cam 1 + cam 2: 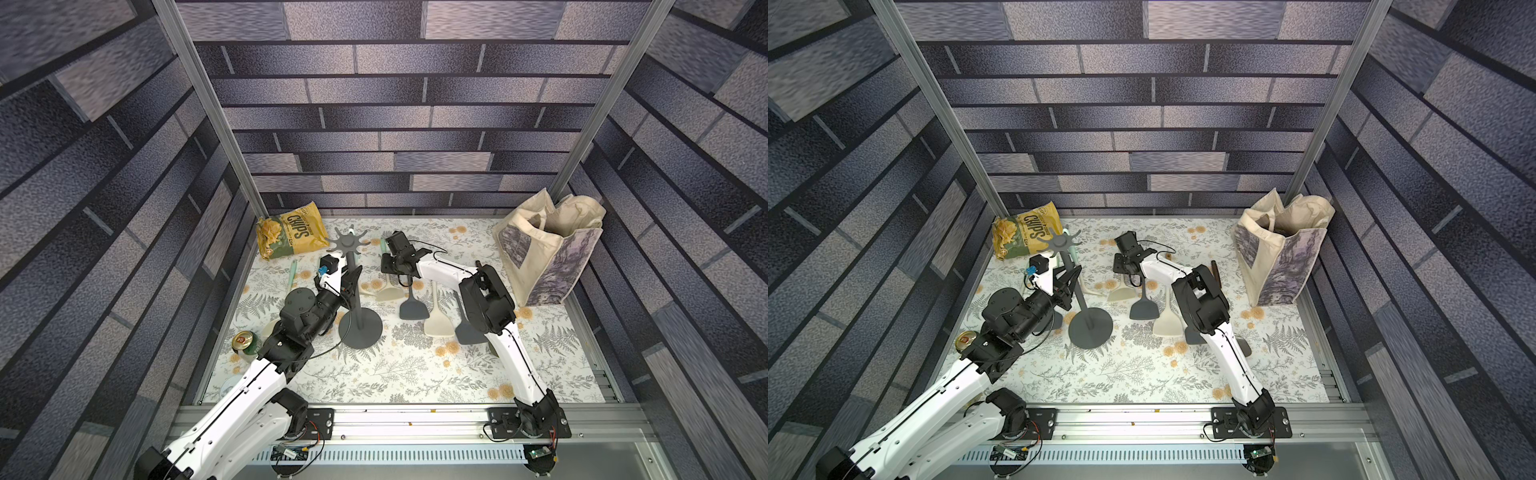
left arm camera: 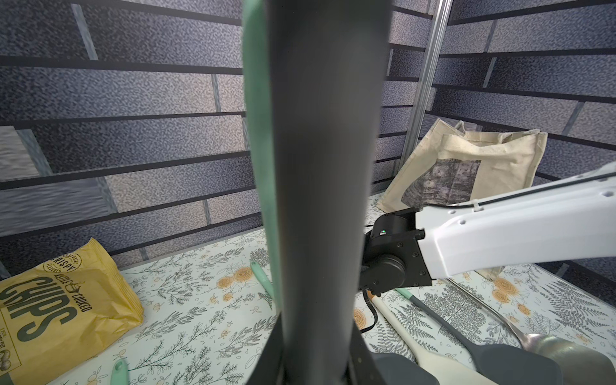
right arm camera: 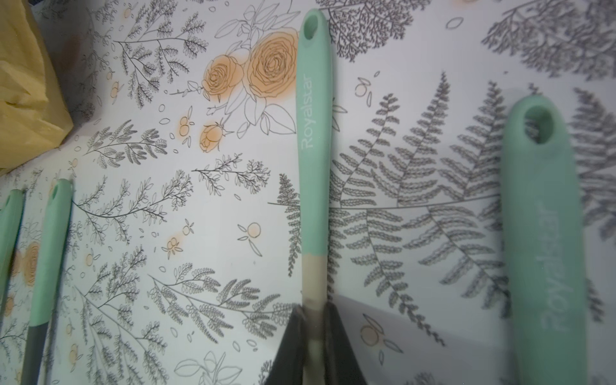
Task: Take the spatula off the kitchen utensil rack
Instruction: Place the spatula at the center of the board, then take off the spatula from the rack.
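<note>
The rack [image 2: 316,166] is filling the left wrist view as a blurred pole, crown and base running off the edges, and hiding part of a mint handle [image 2: 258,133] behind it. In the right wrist view, the right end effector [image 3: 315,308] is pinching a spatula [image 3: 313,133] whose head is lying out of frame; a second handle [image 3: 546,233] is showing blurred.

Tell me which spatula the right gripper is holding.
The cream spatula with the mint handle, pinched at its neck by the right gripper. The dark grey spatula next to it and the second cream one lie free.
</note>
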